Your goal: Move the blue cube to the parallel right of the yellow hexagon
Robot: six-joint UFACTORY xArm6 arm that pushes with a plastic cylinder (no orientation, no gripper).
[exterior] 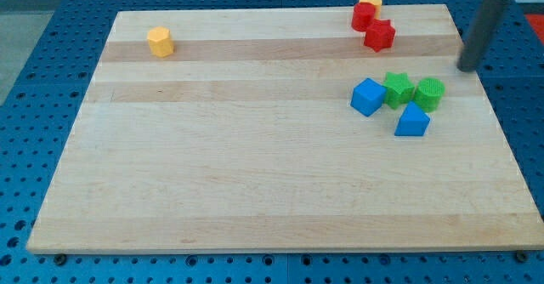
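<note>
The blue cube (367, 97) sits on the wooden board (255, 173) at the view's right of centre, touching a green star-shaped block (398, 89). The yellow hexagon (160, 41) sits far off at the view's top left. My tip (467, 67) is at the board's right edge, to the right of and above the blue cube, apart from all blocks.
A green cylinder (429, 93) sits right of the green star. A blue wedge-like block (412, 121) sits just below them. At the top right are a red cylinder (364, 16), a red star-shaped block (380, 35) and a yellow block (371, 0).
</note>
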